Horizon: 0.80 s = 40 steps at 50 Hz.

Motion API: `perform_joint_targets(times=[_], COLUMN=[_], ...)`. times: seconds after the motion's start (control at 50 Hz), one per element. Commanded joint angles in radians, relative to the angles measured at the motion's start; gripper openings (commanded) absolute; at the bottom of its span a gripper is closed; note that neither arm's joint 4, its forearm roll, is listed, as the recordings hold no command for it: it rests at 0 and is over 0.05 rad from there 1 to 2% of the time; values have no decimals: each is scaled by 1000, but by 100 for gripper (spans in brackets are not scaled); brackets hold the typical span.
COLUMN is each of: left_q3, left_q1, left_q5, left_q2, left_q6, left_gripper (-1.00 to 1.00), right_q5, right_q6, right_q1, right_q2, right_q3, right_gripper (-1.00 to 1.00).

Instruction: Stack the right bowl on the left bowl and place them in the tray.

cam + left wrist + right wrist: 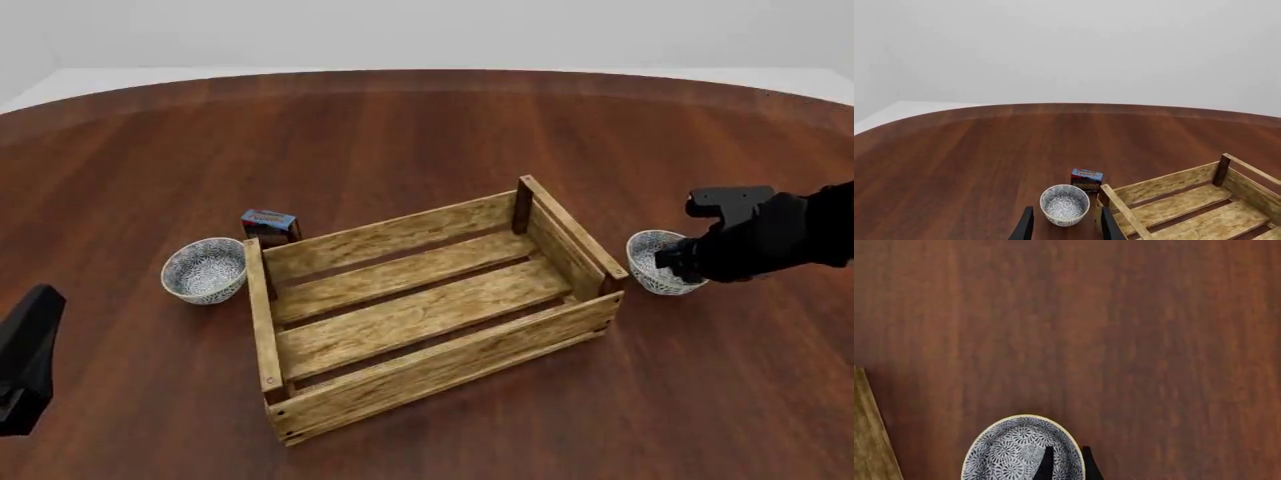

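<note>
Two bowls outside tray [400,300]; right tool [1066,462] straddles right bowl [1014,450] rim.

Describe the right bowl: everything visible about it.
The right bowl is small and round, white with a dense dark floral pattern inside and a pale rim, apparently ceramic. It stands upright and empty on the wooden table, just beyond the tray's right end, apart from it. The right claw straddles its rim, one finger inside and one outside. Whether the fingers already press the wall cannot be told.
</note>
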Motion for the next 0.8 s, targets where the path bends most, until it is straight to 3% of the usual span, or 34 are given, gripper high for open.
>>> perform_joint_targets(times=[0.02, 0.66, 0.8], left_q3=[1, -7, -10], left_q1=[-2, -1, -6], left_q5=[-1, 1, 2], left_q2=[0, 0, 0], left_q6=[-4, -10, -6], left_gripper=[100, 100, 100], right_q5=[6, 155, 189], right_q6=[3, 39, 69], right_q1=[-4, 27, 55], right_q2=[36, -316, -429], right_q3=[18, 15, 7], right_gripper=[-100, -100, -100])
